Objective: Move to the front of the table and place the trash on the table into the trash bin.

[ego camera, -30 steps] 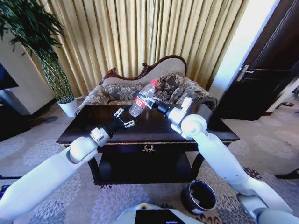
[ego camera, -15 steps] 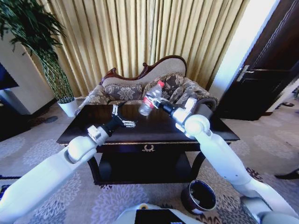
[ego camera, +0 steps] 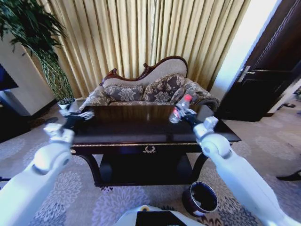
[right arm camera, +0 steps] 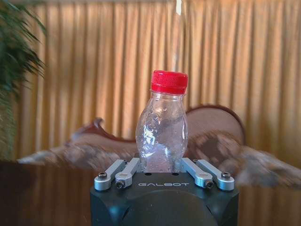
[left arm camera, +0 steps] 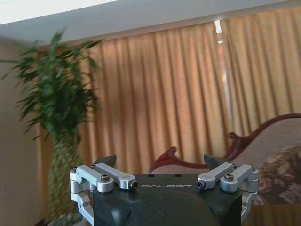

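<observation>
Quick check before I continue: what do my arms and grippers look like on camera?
Both arms are smooth glossy white shells. The left gripper and right gripper have black housings printed GALBOT, with silver metal linkage bars and screws; the left's fingertips are dark. No loose cables visible.

Both arms: glossy white rounded shells, bulbous joint housings, narrowing to black wrist sections. Left gripper point(left arm camera: 162, 172): black body, white "GALBOT" lettering on the face, silver machined linkage bars each side with dark screws and pivot pins, dark fingertips. Right gripper point(right arm camera: 162, 165): same black housing, same GALBOT mark, paired silver links with round pivot bolts. White torso edge with a black panel at bottom centre of head view
</observation>
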{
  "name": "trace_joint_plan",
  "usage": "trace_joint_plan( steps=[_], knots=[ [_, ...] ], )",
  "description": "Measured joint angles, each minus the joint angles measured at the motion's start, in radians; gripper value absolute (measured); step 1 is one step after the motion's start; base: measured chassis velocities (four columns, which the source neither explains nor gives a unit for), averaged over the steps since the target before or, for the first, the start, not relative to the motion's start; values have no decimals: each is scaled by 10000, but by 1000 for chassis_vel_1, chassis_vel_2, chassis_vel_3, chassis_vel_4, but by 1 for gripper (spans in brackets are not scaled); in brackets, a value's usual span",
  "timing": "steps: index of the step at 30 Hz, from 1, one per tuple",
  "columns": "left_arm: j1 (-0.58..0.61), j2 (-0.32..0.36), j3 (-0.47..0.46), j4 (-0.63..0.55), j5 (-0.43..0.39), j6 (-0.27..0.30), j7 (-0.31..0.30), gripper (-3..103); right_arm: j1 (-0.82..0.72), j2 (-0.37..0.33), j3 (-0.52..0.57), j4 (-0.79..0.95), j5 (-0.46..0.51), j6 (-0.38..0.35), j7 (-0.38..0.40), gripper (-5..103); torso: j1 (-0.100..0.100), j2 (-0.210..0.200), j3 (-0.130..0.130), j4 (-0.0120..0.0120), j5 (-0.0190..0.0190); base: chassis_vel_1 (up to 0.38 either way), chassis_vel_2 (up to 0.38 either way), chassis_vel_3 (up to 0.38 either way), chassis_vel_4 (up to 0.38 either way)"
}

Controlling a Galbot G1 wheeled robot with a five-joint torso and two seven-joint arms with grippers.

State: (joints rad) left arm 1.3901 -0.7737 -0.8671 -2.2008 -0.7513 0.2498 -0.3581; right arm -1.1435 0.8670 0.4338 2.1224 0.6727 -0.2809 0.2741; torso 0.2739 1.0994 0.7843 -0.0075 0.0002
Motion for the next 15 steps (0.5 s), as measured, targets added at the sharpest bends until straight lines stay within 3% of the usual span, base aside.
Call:
trace_joint_plan(
  steps=[2,5,10,15],
  knots=[
    [563,-506,-899,-106,-221,301,-46,100,-825,136,580,401,-279,-81,93,23,-1,0,0,1,-5,0,0,0,0],
    [1049,-821,-1471,-150,-249,369,-12,100,-1260,219,1007,675,-392,-166,111,23,-1,1,0,-2,-6,0,0,0,0],
    [2103,-1402,-2610,-534,-371,403,579,100,-1935,298,1706,1360,-534,-345,113,23,-1,0,0,6,-6,0,0,0,0],
    [2153,-1505,-2540,-685,-233,534,639,100,-2391,448,1948,1913,-676,-518,169,23,-1,0,0,-1,-3,0,0,0,0]
  ],
)
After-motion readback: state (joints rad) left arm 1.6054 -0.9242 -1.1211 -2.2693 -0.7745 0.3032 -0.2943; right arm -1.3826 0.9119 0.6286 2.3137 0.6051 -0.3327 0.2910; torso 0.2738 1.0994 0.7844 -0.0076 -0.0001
